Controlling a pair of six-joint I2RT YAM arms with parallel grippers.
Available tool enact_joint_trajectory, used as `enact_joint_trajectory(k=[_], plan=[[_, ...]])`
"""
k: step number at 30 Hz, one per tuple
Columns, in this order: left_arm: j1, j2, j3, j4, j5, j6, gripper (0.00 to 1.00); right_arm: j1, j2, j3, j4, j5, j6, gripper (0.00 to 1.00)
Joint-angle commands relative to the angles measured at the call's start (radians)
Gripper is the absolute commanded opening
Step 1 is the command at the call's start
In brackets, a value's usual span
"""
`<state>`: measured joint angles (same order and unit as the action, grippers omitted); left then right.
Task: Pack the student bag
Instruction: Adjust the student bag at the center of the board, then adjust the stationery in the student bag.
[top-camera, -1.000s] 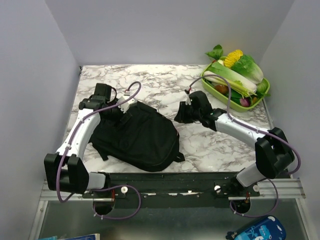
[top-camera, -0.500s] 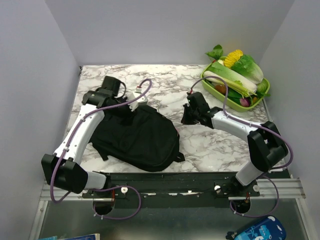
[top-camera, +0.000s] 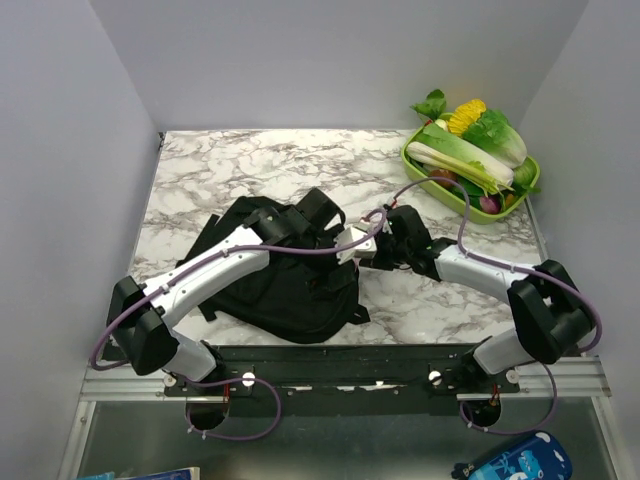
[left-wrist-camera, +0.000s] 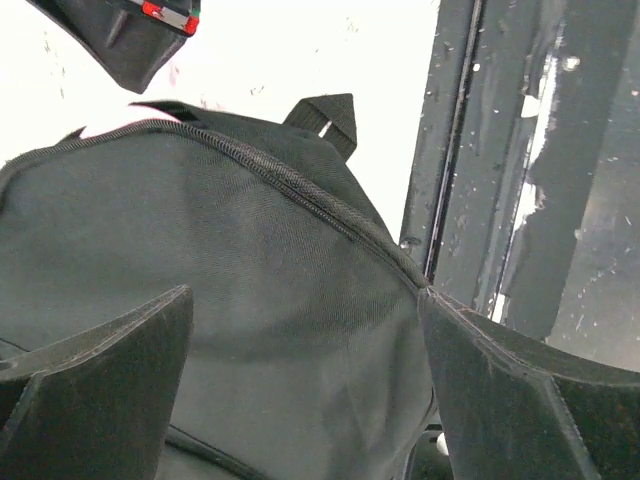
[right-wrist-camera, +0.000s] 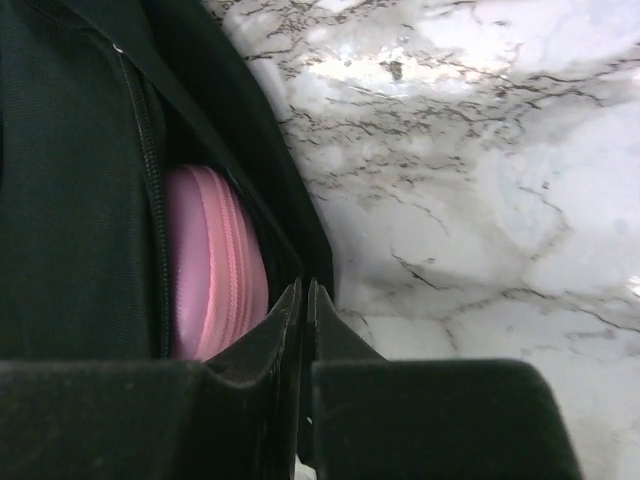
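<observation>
Black student bag sits right under the left claw, which is wide open. Right claw is squeezed shut at the bag's rim.

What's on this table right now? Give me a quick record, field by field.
Bag: black student bag lying on the marble table
Inside it: pink zipped case, seen through the open zip
Left gripper: open, over the bag
Right gripper: shut, at the bag's open edge
Far right corner: green tray of vegetables
</observation>
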<state>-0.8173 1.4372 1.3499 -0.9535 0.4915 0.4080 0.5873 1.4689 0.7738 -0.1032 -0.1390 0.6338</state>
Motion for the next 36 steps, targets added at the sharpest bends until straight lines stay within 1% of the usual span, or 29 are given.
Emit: enact_joint_trajectory(k=[1,3,7,11,15,17,18,19,20,21,22,24,29,33,36], plan=[[-0.066,0.028,-0.061,0.169,-0.186,-0.166,0.99,-0.004,0.057,-0.016,0.143,-0.080,0.076,0.12],[-0.100,0.051,-0.089,0.206,-0.221,-0.181,0.99,-0.004,0.070,-0.016,0.178,-0.102,0.090,0.12],[-0.131,0.098,-0.123,0.280,-0.286,-0.207,0.99,-0.004,0.067,-0.019,0.203,-0.109,0.104,0.10],[-0.149,0.149,-0.110,0.300,-0.315,-0.225,0.99,-0.004,0.056,-0.037,0.223,-0.129,0.106,0.07],[-0.164,0.164,-0.129,0.329,-0.413,-0.230,0.99,-0.004,0.057,-0.048,0.250,-0.154,0.110,0.05],[-0.167,0.169,-0.132,0.334,-0.435,-0.219,0.99,-0.004,0.059,-0.053,0.263,-0.165,0.113,0.04],[-0.171,0.170,-0.135,0.335,-0.453,-0.212,0.94,-0.004,0.062,-0.057,0.272,-0.174,0.118,0.03],[-0.172,0.170,-0.138,0.337,-0.465,-0.199,0.78,-0.004,0.061,-0.059,0.275,-0.177,0.118,0.03],[-0.174,0.167,-0.144,0.338,-0.476,-0.189,0.57,-0.004,0.061,-0.061,0.280,-0.182,0.119,0.03],[-0.175,0.164,-0.149,0.340,-0.484,-0.180,0.34,-0.004,0.059,-0.061,0.280,-0.180,0.118,0.03],[-0.175,0.164,-0.150,0.340,-0.514,-0.175,0.15,-0.004,0.054,-0.062,0.278,-0.174,0.115,0.03],[-0.175,0.155,-0.156,0.334,-0.531,-0.158,0.01,-0.004,0.042,-0.064,0.263,-0.143,0.101,0.03],[-0.171,0.120,-0.150,0.305,-0.541,-0.126,0.00,-0.004,0.022,-0.050,0.243,-0.097,0.076,0.03],[-0.160,0.101,-0.103,0.286,-0.545,-0.113,0.00,-0.003,0.034,-0.050,0.293,-0.161,0.090,0.02],[-0.126,0.104,-0.038,0.262,-0.525,-0.101,0.00,0.011,0.039,-0.061,0.313,-0.188,0.109,0.01]])
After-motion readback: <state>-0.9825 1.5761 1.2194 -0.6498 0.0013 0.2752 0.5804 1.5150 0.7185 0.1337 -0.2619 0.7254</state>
